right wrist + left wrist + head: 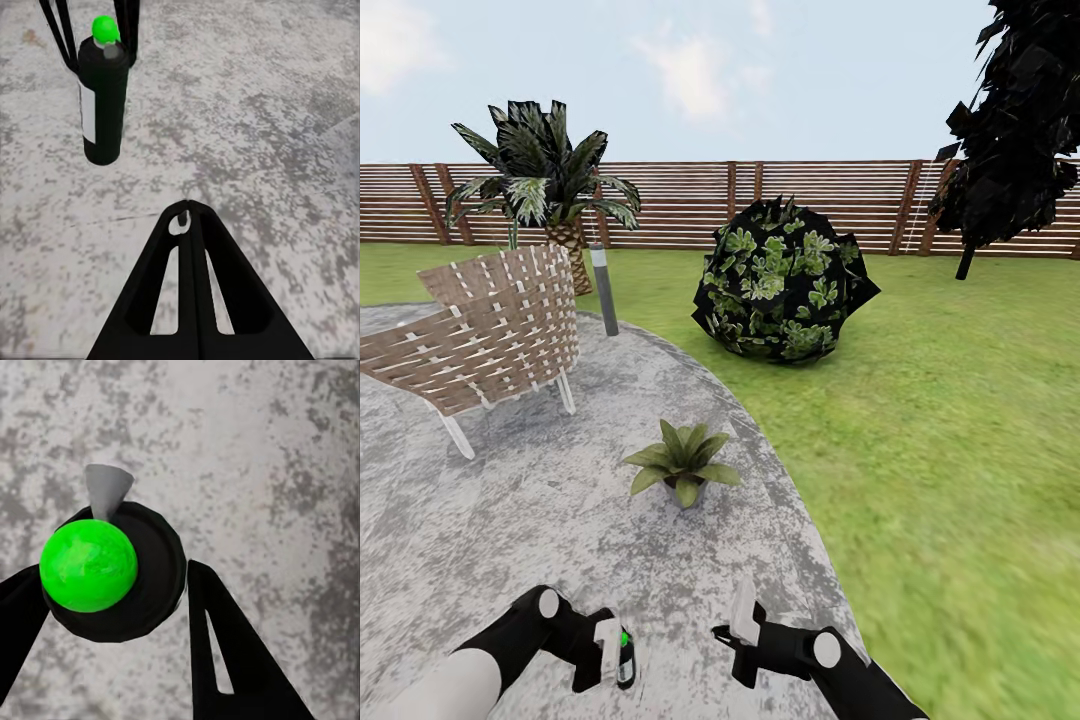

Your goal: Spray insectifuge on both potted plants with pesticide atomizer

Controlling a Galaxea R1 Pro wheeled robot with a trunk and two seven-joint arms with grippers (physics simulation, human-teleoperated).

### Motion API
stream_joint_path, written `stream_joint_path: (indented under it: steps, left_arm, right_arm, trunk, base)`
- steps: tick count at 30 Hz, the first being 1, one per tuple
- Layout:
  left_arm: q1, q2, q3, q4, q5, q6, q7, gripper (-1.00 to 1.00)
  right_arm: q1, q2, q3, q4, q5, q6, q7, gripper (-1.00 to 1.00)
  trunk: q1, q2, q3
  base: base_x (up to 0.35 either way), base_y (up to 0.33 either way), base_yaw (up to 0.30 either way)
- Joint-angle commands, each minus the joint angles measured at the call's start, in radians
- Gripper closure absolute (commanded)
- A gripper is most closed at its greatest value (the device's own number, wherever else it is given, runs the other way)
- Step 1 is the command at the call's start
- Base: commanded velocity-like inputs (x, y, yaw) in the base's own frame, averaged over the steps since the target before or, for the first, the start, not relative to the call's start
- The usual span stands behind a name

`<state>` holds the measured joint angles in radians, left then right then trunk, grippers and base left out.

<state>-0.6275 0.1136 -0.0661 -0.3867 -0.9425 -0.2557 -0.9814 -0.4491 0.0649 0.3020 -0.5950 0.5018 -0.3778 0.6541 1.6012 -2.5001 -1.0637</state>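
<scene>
Head view: both arms enter from the lower edge, forearms angled inward and forward over the grey mottled paving (510,500). The left arm bends at the wrist so that the left gripper (610,652) points toward the centre line. It grips the pesticide atomizer (625,655), a small dark bottle with a bright green spot at its top, held upright between the fingers.

Left wrist view: the atomizer (120,574) is seen from above, its green cap and grey nozzle facing the camera, with one black finger (225,652) against each side of the round body. The fingers pinch the bottle.

Right wrist view: the atomizer (103,97) hangs above the paving, clamped near its neck by the left gripper's thin fingers. The right gripper (186,217) is in the foreground, fingers pressed together at the tips with nothing between them.

In the head view the right gripper (738,632) sits just beside the left one, apart from the bottle, with its black fingers pointing left.

One potted plant (682,462) stands on the paving ahead of the grippers, near the lawn edge. A woven chair (485,335) stands to its left. A palm (545,190), a grey post (604,290) and a round dark bush (780,285) lie beyond, before a wooden fence (830,205).
</scene>
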Motion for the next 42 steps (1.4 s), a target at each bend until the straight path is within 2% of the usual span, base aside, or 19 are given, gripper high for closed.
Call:
stream_joint_path:
  steps: [1,6,7,10,13,14,15,16,18,19,20,21,23,25,27,31,35,39,42]
  left_arm:
    - [0.0,0.024,-0.004,0.0,0.002,-0.004,-0.001,1.0]
    - [0.0,0.077,-0.003,0.003,0.002,-0.004,0.0,1.0]
    - [0.0,0.085,-0.002,0.003,0.002,-0.003,0.001,1.0]
    - [-0.001,0.105,0.022,0.003,0.004,0.003,0.075,1.0]
    - [-0.001,0.108,0.149,0.004,0.006,0.015,0.209,1.0]
    - [-0.001,0.106,0.227,0.005,0.007,0.018,0.245,1.0]
    - [-0.001,0.104,0.281,0.007,0.007,0.019,0.261,1.0]
    - [-0.001,0.102,0.366,0.017,0.007,0.021,0.276,1.0]
    - [-0.001,0.098,0.508,0.039,0.007,0.022,0.292,1.0]
    - [-0.001,0.096,0.548,0.043,0.007,0.025,0.299,1.0]
    - [-0.002,0.092,0.601,0.046,0.007,0.039,0.316,1.0]
    - [-0.002,0.087,0.629,0.047,0.008,0.061,0.33,1.0]
    - [-0.007,0.068,0.676,0.046,0.008,0.187,0.368,1.0]
    - [-0.014,0.048,0.688,0.039,0.008,0.329,0.394,1.0]
    - [-0.018,0.022,0.69,0.036,0.007,0.433,0.402,1.0]
    - [-0.021,-0.017,0.686,0.003,0.005,0.535,0.398,1.0]
    - [-0.026,-0.024,0.68,-0.027,0.003,0.572,0.397,1.0]
    - [-0.093,-0.017,0.678,-0.032,0.003,0.767,0.393,1.0]
    - [-0.146,-0.014,0.676,-0.032,-0.005,0.841,0.371,1.0]
  right_arm:
    - [0.0,-0.001,-0.001,0.0,0.01,-0.006,-0.001,1.0]
    - [0.0,-0.004,-0.002,0.002,0.009,-0.006,-0.001,1.0]
    - [0.0,-0.005,-0.003,0.003,0.009,-0.006,-0.001,-1.0]
    - [0.0,-0.008,-0.006,0.005,0.01,-0.005,-0.008,-1.0]
    - [0.0,-0.074,-0.009,0.025,0.007,0.018,-0.076,-1.0]
    - [0.0,-0.108,-0.009,0.077,0.003,0.031,-0.152,-1.0]
    - [0.0,-0.123,-0.009,0.127,0.001,0.036,-0.212,-1.0]
    - [0.001,-0.136,-0.01,0.231,-0.003,0.039,-0.329,-1.0]
    - [0.001,-0.144,-0.028,0.419,-0.02,0.04,-0.584,-1.0]
    - [0.001,-0.144,-0.039,0.461,-0.033,0.038,-0.663,-1.0]
    - [0.001,-0.14,-0.06,0.504,-0.065,0.032,-0.757,-1.0]
    - [0.001,-0.137,-0.079,0.52,-0.1,0.029,-0.801,-1.0]
    - [0.001,-0.129,-0.155,0.541,-0.259,0.026,-0.861,-1.0]
    - [0.001,-0.127,-0.195,0.545,-0.401,0.025,-0.875,-1.0]
    - [0.001,-0.127,-0.207,0.546,-0.455,0.025,-0.881,-1.0]
    - [0.001,-0.131,-0.211,0.551,-0.474,0.025,-0.882,-1.0]
    - [0.002,-0.136,-0.213,0.553,-0.477,0.025,-0.883,-1.0]
    - [0.003,-0.138,-0.214,0.553,-0.494,0.025,-0.884,-1.0]
    - [0.003,-0.141,-0.214,0.554,-0.537,0.025,-0.884,-1.0]
  trunk:
    - [0.0,0.0,-0.001]
    - [0.0,0.0,-0.001]
    - [0.0,0.0,-0.001]
    - [0.0,0.0,-0.001]
    - [0.0,0.0,-0.001]
    - [0.0,0.0,-0.001]
    - [0.0,0.0,-0.001]
    - [0.0,0.0,-0.001]
    - [0.0,0.0,-0.001]
    - [0.0,0.0,-0.001]
    - [0.0,0.0,-0.001]
    - [0.0,0.0,-0.001]
    - [0.0,0.0,-0.001]
    - [0.0,0.0,-0.001]
    - [0.0,0.0,-0.001]
    - [0.0,0.0,-0.001]
    - [0.0,0.0,-0.001]
    - [0.0,0.0,-0.001]
    - [0.0,0.0,-0.001]
  base:
    - [0.0,0.0,0.0]
    - [0.0,0.0,0.0]
    - [0.0,0.0,0.0]
    - [0.0,0.0,0.0]
    - [0.0,0.0,0.0]
    - [0.0,0.0,0.0]
    - [0.0,0.0,0.0]
    - [0.0,0.0,0.0]
    - [0.0,0.0,0.0]
    - [0.0,0.0,0.0]
    - [0.0,0.0,0.0]
    - [0.0,0.0,0.0]
    - [0.0,0.0,0.0]
    - [0.0,0.0,0.0]
    - [0.0,0.0,0.0]
    - [0.0,0.0,0.0]
    - [0.0,0.0,0.0]
    - [0.0,0.0,0.0]
    - [0.0,0.0,0.0]
